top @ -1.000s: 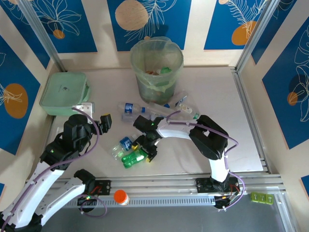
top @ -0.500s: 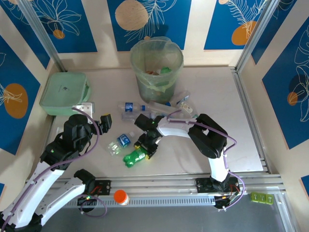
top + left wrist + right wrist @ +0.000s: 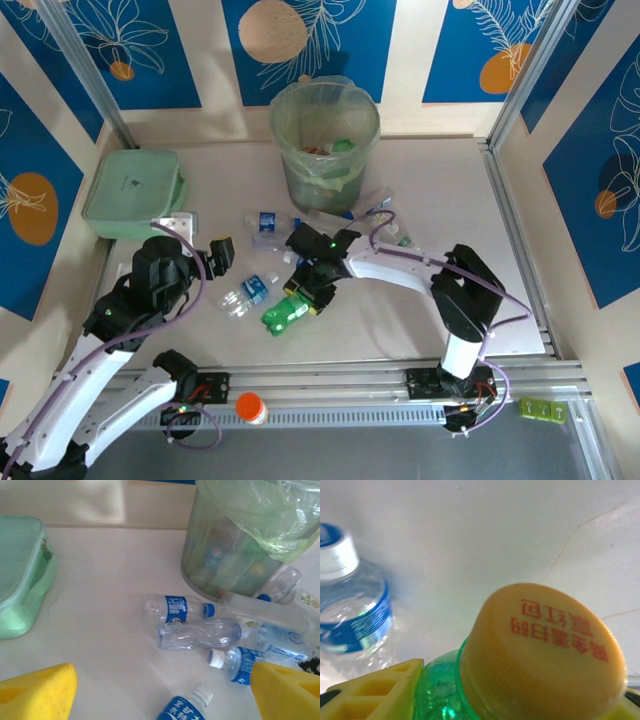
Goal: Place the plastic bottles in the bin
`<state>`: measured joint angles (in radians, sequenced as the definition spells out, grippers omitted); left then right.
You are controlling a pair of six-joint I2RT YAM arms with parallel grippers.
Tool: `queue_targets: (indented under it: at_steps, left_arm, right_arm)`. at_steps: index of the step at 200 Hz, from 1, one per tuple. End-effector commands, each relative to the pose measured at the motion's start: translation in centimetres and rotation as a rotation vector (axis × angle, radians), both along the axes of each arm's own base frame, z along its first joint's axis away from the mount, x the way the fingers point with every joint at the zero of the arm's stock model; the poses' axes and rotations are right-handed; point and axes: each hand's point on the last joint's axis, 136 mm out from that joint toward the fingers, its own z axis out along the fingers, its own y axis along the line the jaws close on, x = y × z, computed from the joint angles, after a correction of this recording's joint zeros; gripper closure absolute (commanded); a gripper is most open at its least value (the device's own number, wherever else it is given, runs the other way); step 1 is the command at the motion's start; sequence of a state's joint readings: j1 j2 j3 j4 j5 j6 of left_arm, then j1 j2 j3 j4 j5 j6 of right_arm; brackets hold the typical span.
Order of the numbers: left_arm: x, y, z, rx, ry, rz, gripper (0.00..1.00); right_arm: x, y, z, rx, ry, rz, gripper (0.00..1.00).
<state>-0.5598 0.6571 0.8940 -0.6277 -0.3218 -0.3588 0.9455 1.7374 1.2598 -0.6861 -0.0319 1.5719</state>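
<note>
Closing since a second ago, my right fingers (image 3: 375,685) are gripping the green bottle (image 3: 285,313) at its neck; likely light, crushable.

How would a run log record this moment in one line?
right jaws: shut on green bottle | left jaws: open, empty | bin: upright | clear bottles: on table
</note>
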Motion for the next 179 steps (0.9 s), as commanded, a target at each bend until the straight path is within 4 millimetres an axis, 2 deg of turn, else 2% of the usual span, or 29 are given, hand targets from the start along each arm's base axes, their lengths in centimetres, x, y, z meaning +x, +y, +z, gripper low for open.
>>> queue_targets:
  at_steps: [1,18,44,68,90,112,133,179]
  left_arm:
    - [-0.8,-1.6,2.3,-0.102,0.004,-0.071,0.12]
    - [-0.9,-2.8,3.2,-0.128,0.002,-0.135,0.12]
    - [-1.0,-5.8,4.0,-0.158,0.032,-0.279,0.12]
    - [-1.3,-8.8,5.2,-0.221,0.046,-0.428,0.13]
    - [-1.7,-10.5,6.5,-0.254,0.017,-0.527,0.13]
    - [-1.6,-10.7,7.2,-0.261,-0.02,-0.543,0.13]
    - [-1.1,-10.4,7.2,-0.253,-0.046,-0.515,0.14]
    - [0.9,-8.4,4.8,-0.156,-0.095,-0.386,0.14]
  right_arm:
    - [1.1,-2.0,2.9,-0.024,-0.118,0.03,0.45]
    - [1.9,-3.0,4.6,-0.004,-0.183,0.038,0.46]
    - [3.6,-4.6,7.3,0.024,-0.282,0.053,0.45]
    - [5.7,-6.4,10.8,0.033,-0.433,0.096,0.45]
    - [7.9,-8.5,13.8,0.014,-0.558,0.124,0.45]
    - [10.2,-10.6,16.7,0.02,-0.656,0.125,0.46]
    - [12.8,-11.5,19.7,0.066,-0.755,0.135,0.46]
    - [19.8,-12.3,27.5,0.127,-0.909,0.163,0.46]
